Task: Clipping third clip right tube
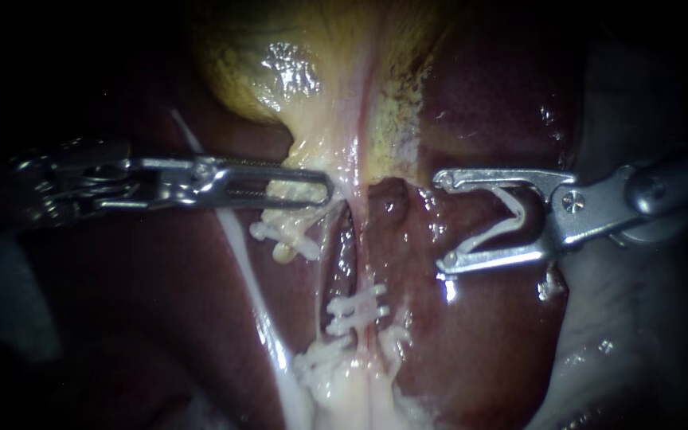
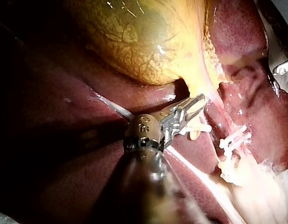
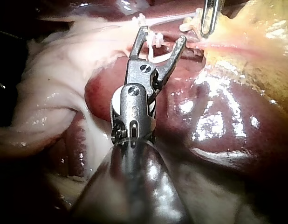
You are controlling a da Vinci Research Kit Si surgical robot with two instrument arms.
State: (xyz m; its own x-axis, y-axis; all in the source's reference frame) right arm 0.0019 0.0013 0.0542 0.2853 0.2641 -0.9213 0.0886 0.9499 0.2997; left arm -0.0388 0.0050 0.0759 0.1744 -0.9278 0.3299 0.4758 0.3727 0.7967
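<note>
The left instrument came in level from the left, and its tool (image 1: 324,191) was clamped on the pale tissue (image 1: 300,189) just under the gallbladder (image 1: 280,72), the long jaws lying together with that tissue showing through their slot. The left wrist view gave the same story: the tool (image 2: 200,100) gripped pale tissue at the foot of the yellow gallbladder (image 2: 139,42).

Over on the other side, the right instrument's tool (image 1: 441,221) stood spread wide. A white clip (image 1: 507,223) sat between the jaws, one leg seated against each, bent in a V and not squeezed. From the right wrist view the tool (image 3: 162,36) looked just the same, jaws apart, clip (image 3: 155,59) cradled inside.

And the right tube (image 1: 362,239)? It ran down the middle of the endoscope view, a thin pink strand between the two tools. The right tool's tips were near it but apart from it, hanging over the dark liver (image 1: 487,342), so the tube was not between the jaws.

Lower on that tube, two set clips (image 1: 356,306) lay crosswise, close together. A further cluster of clips (image 1: 284,231) sat on the strand to the left, just beneath the left tool.
</note>
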